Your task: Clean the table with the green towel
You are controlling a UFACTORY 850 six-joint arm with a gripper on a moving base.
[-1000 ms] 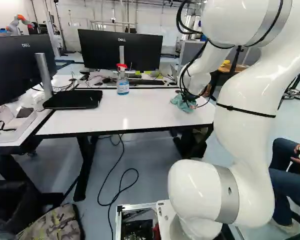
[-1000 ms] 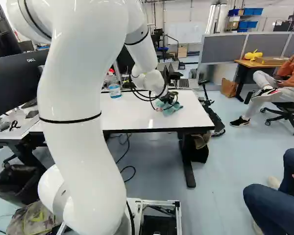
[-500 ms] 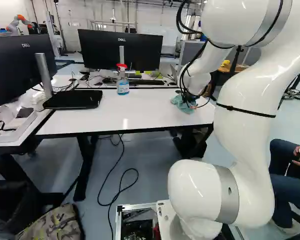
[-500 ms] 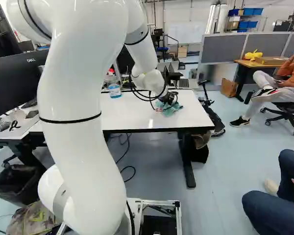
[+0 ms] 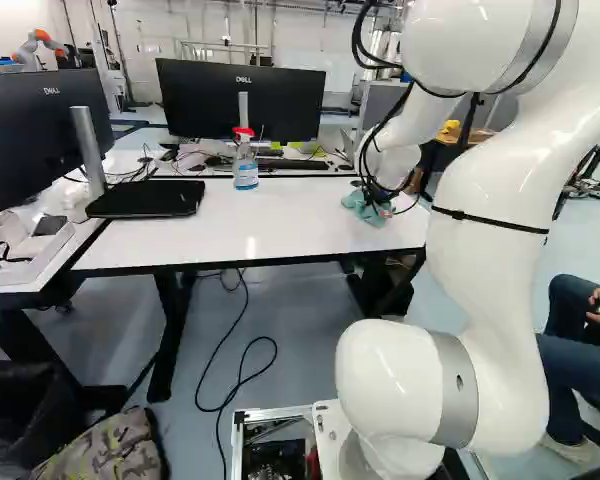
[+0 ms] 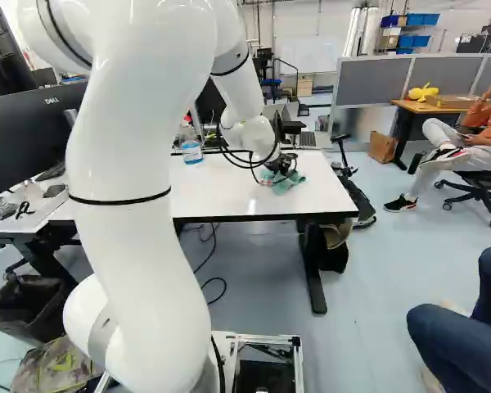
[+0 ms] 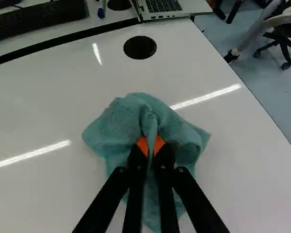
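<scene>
- So the gripper (image 6: 287, 160) is closed down on the green towel (image 7: 123, 119). The towel is more of a teal, tbh.
- Up close in the wrist view, the gripper (image 7: 151, 145) has its two black fingers nearly together, with just a raised fold of cloth pinched between the orange pads (image 7: 142, 146).
- One pad presses on each side of that fold, so it's a proper two-sided grip, not just leaning on it.
- Rest of the towel is bunched and fanned out around the fingers, some of it ahead of the tips and some hanging back under them.
- Can't really tell how much of the cloth's underside touches the tabletop.
- Towel's over the white table (image 5: 250, 225), toward its right end in both base views.
- Straight ahead of it there's a round black hole (image 7: 139, 47) in the tabletop, a bit apart from the cloth, and past that a laptop (image 7: 167, 7).
- Spray bottle (image 5: 245, 165) with the red top is standing upright on the table, well apart from the towel, in front of a black monitor (image 5: 205, 100).
</scene>
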